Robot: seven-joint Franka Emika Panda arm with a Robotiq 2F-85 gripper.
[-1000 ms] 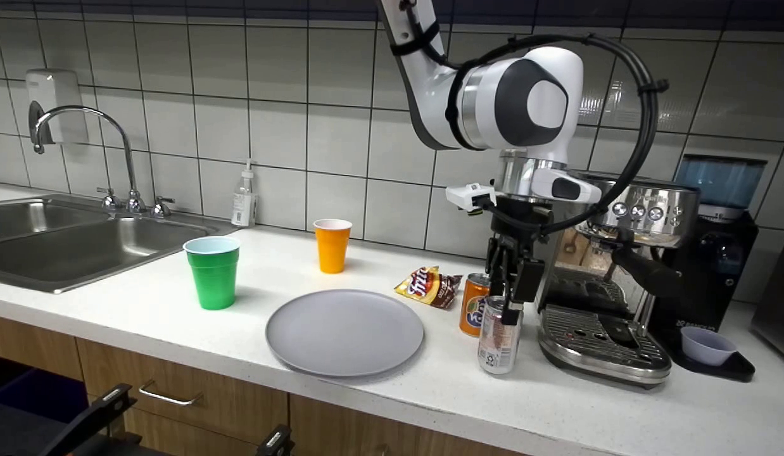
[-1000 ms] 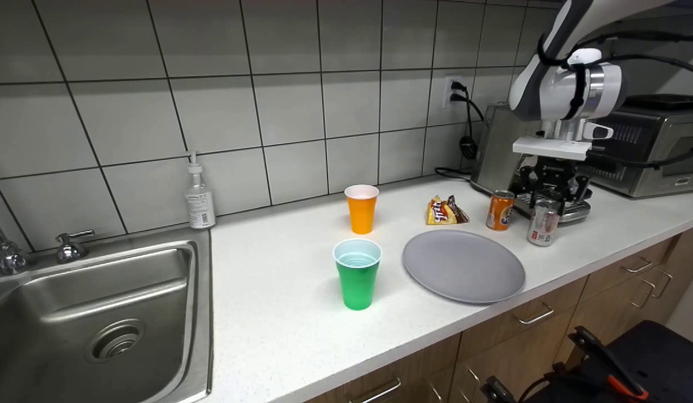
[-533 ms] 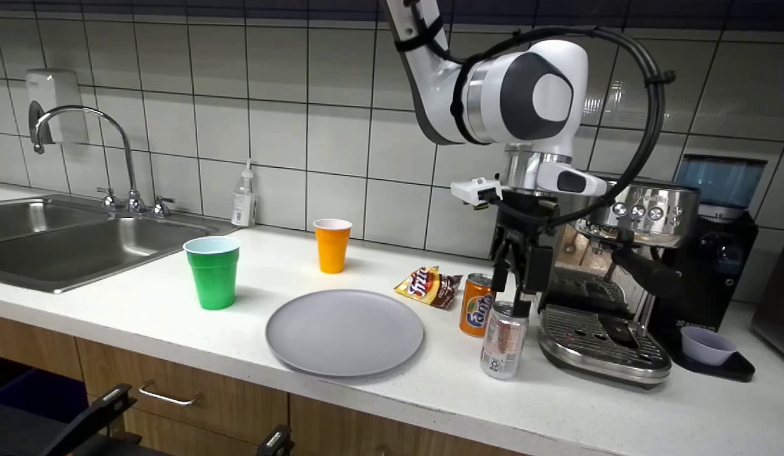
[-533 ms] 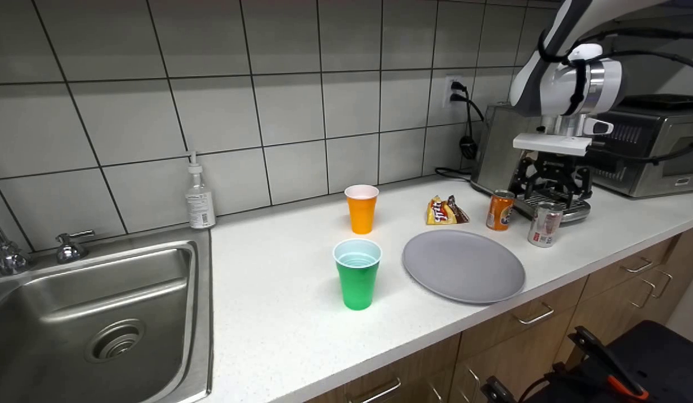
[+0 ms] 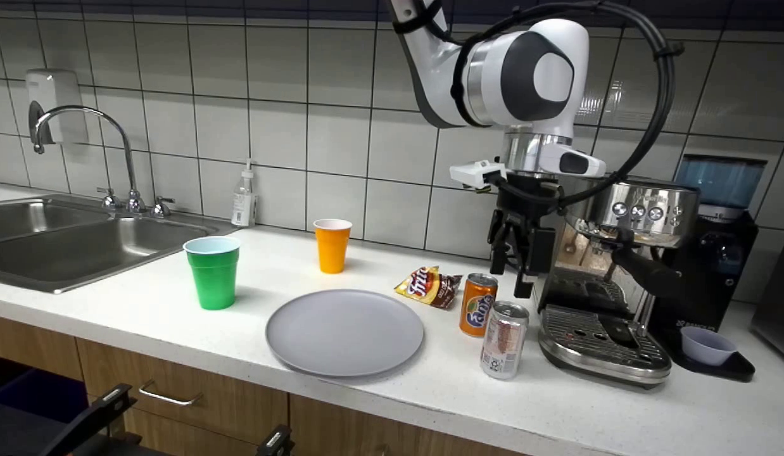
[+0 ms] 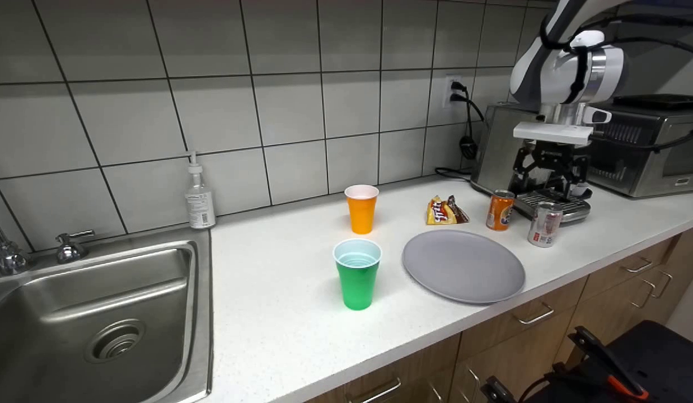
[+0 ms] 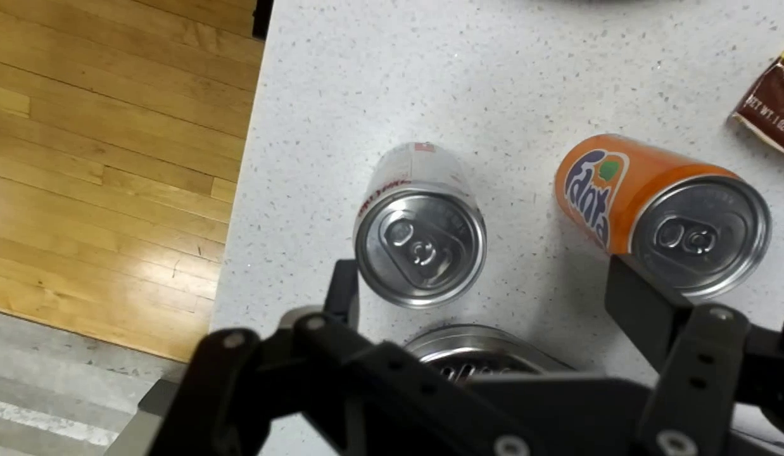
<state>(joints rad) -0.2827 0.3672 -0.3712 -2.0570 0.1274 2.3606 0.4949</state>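
I have the claw (image 7: 482, 278) released, its fingers spread wide with nothing gripped, hanging just above a pale silver metal drink can with red print (image 5: 505, 342). That silver can stands upright on the speckled white desk (image 5: 271, 266), near the shiny metal coffee machine (image 5: 645, 212) and beside an upright orange metal Fanta can (image 5: 478, 304) — in my wrist view a strip of desk shows between the two. One finger overlaps the Fanta can's lid in that view; I cannot tell from there how much height lies between them. By my judgement the silver can counts as set down: it carries its own weight, stands straight and has no grip on it. I see nothing held in the air, so no carry looks half-finished; what seems left is room — the claw is not yet well clear of the two lids. The flat round grey plate (image 5: 344, 332) lies near the cans, and the small yellow-and-brown snack bag (image 5: 428, 287) sits just behind, beyond the Fanta can. Farther along, well apart from my claw in both exterior views, stand a tall green plastic cup (image 5: 213, 275) and a smaller orange plastic cup (image 5: 332, 247).
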